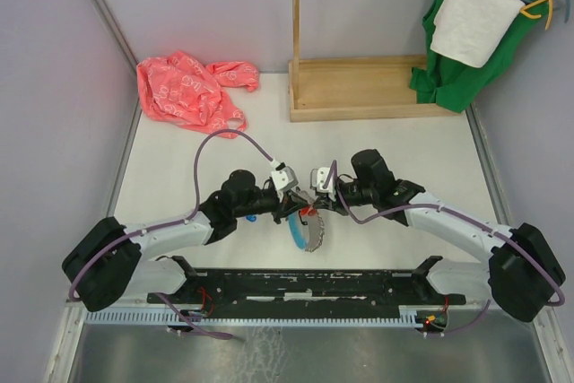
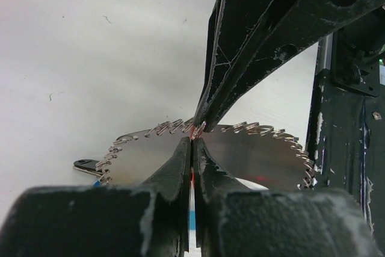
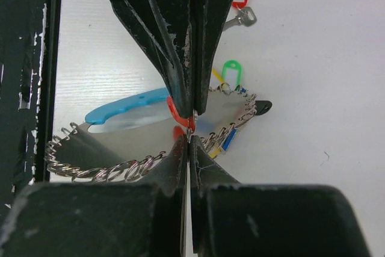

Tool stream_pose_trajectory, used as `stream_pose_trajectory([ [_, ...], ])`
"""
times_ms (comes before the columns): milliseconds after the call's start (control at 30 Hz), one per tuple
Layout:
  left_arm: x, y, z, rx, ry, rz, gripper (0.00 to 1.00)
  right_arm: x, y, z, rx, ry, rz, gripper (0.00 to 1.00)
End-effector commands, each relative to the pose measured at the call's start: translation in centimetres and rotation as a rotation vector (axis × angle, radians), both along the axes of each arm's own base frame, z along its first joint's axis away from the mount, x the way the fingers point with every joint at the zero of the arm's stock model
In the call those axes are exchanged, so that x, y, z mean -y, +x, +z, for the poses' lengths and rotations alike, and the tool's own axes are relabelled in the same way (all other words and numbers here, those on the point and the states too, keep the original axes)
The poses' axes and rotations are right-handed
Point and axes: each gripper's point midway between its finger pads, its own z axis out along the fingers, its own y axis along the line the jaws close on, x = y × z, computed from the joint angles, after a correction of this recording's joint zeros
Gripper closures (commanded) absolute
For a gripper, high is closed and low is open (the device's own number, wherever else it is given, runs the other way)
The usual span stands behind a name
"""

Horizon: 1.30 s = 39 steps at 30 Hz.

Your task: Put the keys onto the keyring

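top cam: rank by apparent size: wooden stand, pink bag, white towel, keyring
1. wooden stand
2-3. pink bag and white towel: look alike, and the towel hangs higher, so not ranked
4. keyring

Both arms reach in from the two sides and bend at the elbow, so the left gripper (image 1: 296, 202) and the right gripper (image 1: 317, 202) meet tip to tip in the middle, low down in front of the bases. The left gripper's two fingers (image 2: 177, 167) are pressed tight together with no gap between them. The right gripper's fingers (image 3: 174, 164) are pressed tight together too, and the two sets of tips almost touch.
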Motion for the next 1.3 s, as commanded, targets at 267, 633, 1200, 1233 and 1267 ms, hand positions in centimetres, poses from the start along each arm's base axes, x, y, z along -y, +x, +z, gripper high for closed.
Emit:
stream_pose_trajectory([
  [267,-0.9,1.7,0.8,0.001,-0.03,0.137,0.97,-0.9,1.9,6.4,0.184,0.273,-0.089,0.99],
  [633,-0.5,1.7,-0.4,-0.076,-0.023,0.142,0.97,-1.3,1.8,9.9,0.24,0.478,-0.091,0.99],
  [1200,0.4,0.7,0.7,-0.201,-0.146,0.123,0.97,-0.7,1.7,12.7,0.316,0.671,-0.1,0.99],
  [1233,0.2,0.8,0.6,-0.221,-0.157,0.133,0.97,-0.7,1.7,12.7,0.316,0.668,-0.098,0.99],
  [1267,0.2,0.7,0.5,-0.248,-0.171,0.139,0.97,-0.7,1.8,12.4,0.315,0.658,-0.1,0.99],
])
